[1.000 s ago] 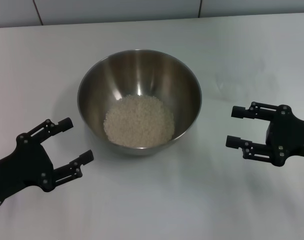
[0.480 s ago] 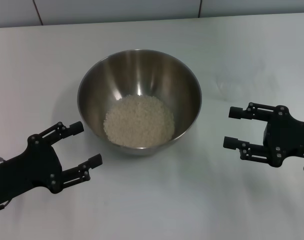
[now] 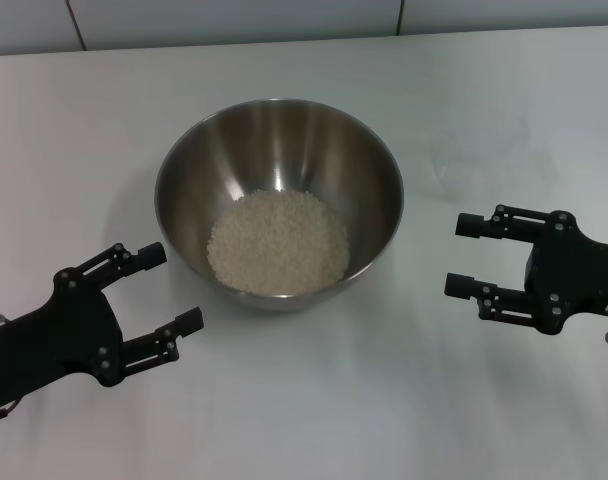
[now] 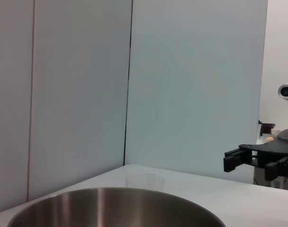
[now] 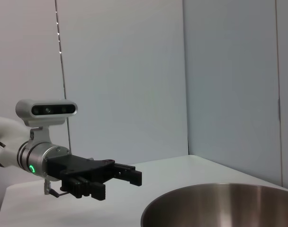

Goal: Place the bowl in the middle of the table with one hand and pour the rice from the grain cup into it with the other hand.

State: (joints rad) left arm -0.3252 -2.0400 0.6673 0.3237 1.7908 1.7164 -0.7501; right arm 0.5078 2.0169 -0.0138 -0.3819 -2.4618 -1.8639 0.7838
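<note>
Both sets of black fingers are spread apart and hold nothing. The left gripper hovers at the lower left of the head view, the right gripper at the middle right, each near but apart from the large round stainless-steel bowl. The bowl sits at the centre of the plain white surface, with a pale mound of white-beige uncooked rice in its bottom. Placing and pouring look finished; what seems left is drawing both arms clear. A faint, small clear plastic cup stands beyond the bowl in the left wrist view. Nothing blocks either arm.
</note>
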